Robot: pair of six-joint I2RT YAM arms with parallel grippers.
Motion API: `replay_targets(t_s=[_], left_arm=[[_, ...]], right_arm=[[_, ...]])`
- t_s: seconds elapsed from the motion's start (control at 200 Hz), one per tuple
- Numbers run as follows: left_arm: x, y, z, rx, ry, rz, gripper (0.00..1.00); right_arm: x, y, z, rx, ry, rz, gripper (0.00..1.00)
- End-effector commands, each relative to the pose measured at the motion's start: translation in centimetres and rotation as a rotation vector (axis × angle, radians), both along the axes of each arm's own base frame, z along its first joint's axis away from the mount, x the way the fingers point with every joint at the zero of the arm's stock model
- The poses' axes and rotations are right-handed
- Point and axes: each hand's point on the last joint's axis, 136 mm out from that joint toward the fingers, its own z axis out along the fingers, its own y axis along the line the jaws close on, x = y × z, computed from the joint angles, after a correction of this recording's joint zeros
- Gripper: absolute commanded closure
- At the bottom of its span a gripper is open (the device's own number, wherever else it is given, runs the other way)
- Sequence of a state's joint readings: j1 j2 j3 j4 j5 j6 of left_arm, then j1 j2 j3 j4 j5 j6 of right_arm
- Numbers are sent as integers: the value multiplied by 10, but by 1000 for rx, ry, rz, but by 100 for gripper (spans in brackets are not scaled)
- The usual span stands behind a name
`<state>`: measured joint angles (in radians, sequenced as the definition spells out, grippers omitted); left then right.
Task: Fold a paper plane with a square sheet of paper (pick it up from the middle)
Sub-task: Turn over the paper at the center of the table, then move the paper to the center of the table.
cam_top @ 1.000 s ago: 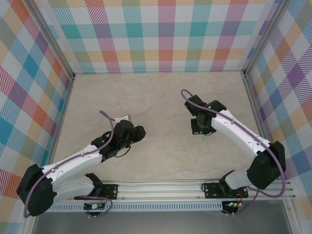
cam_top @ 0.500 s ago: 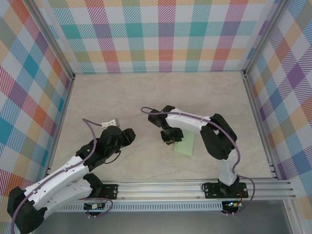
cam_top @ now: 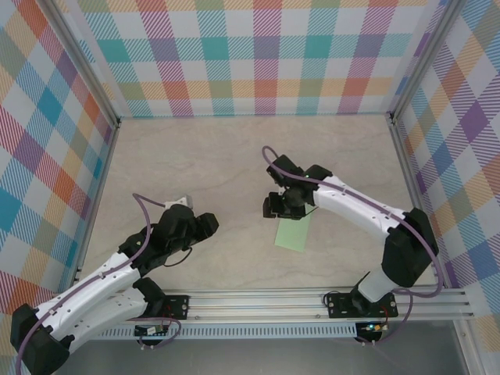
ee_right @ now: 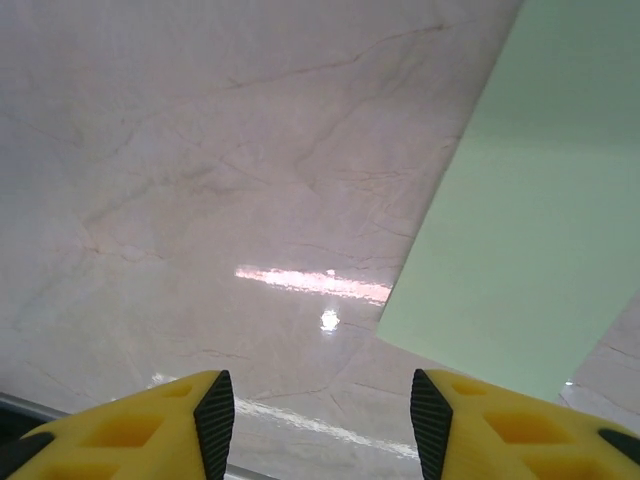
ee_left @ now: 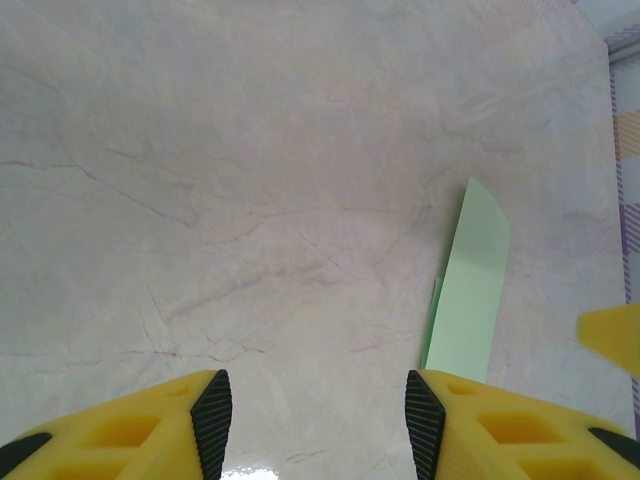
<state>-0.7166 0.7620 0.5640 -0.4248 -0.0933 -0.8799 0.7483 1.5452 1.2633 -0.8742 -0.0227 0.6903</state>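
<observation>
The square sheet of paper [cam_top: 294, 233] lies flat on the table as a narrow, folded, pale mint-green oblong. In the left wrist view the paper [ee_left: 470, 290] shows a slanted far end. I cannot tell whether it has the paper plane's dart shape. My right gripper [cam_top: 275, 208] hovers just past the sheet's far left corner. It stands open [ee_right: 322, 425] with bare table between the pads and the paper [ee_right: 530, 220] ahead to the right. My left gripper [cam_top: 206, 226] is open [ee_left: 315, 425] and well left of the sheet, holding nothing.
Checked walls [cam_top: 250, 55] close in the beige marbled table [cam_top: 203, 164] at the back and both sides. An aluminium rail [cam_top: 266, 301] carrying the arm bases runs along the near edge. A yellow fingertip [ee_left: 610, 338] of the right gripper shows at the right of the left wrist view.
The right arm swung left and inward, the paper appeared on the table under it, and its jaws went from shut to open. The left gripper drew back a little and opened slightly more.
</observation>
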Motion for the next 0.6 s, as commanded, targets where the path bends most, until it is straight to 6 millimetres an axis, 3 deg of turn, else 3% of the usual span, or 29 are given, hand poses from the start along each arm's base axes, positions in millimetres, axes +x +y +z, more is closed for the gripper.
replay_targets(t_s=[0.0, 0.095, 0.25, 0.51, 0.595], left_arm=[[-11, -4, -2, -35, 53, -39, 48], [-14, -3, -5, -47, 61, -37, 46], [-17, -9, -7, -73, 80, -53, 46], [-20, -9, 1, -95, 60, -69, 45], [-24, -10, 0, -105, 62, -81, 45]], right_arm=[[-4, 8, 14, 65, 49, -51, 49], [-9, 17, 31, 99, 68, -28, 51], [-18, 13, 47, 150, 41, -30, 50], [-35, 4, 53, 174, 48, -1, 50], [-38, -9, 53, 140, 21, -14, 49]])
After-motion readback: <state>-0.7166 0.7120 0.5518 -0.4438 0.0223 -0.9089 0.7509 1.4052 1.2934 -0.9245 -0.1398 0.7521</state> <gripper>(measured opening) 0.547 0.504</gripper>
